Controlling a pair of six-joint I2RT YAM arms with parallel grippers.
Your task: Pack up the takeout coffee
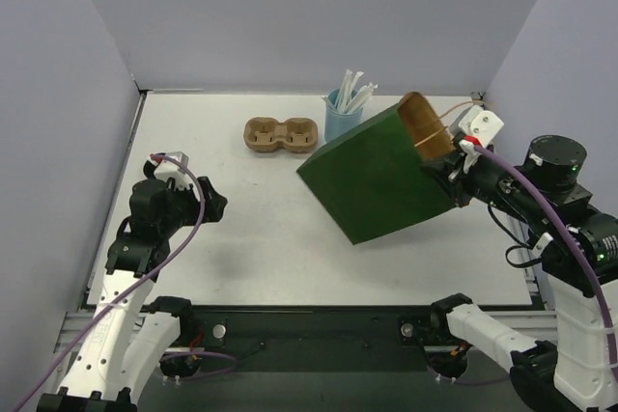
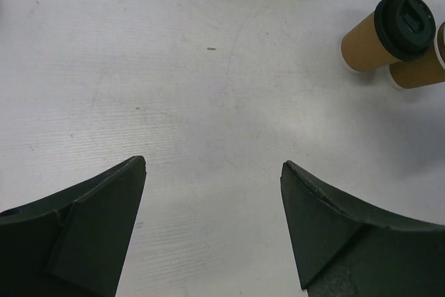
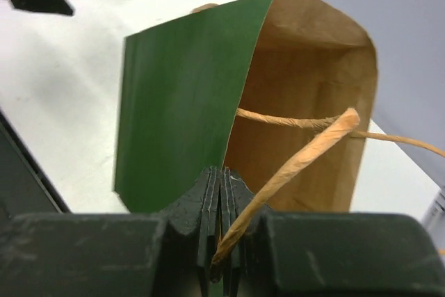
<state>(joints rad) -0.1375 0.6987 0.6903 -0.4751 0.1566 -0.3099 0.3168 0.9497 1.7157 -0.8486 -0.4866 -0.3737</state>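
**Inspector:** Status of the left claw (image 2: 212, 165)?
**Assistant:** Jaws spread wide, nothing held, above the table (image 2: 174, 67).
**Inspector:** The takeout coffee (image 2: 419, 67)?
**Assistant:** Ahead of that claw and off to its right, well apart, just beside a black-lidded cup (image 2: 379, 33).
**Inspector:** And the right claw (image 3: 221, 186)?
**Assistant:** Clamped tight on the twisted handle (image 3: 292, 165) of the green bag (image 3: 181, 102). The bag sits tilted ahead of it, mouth facing the claw.
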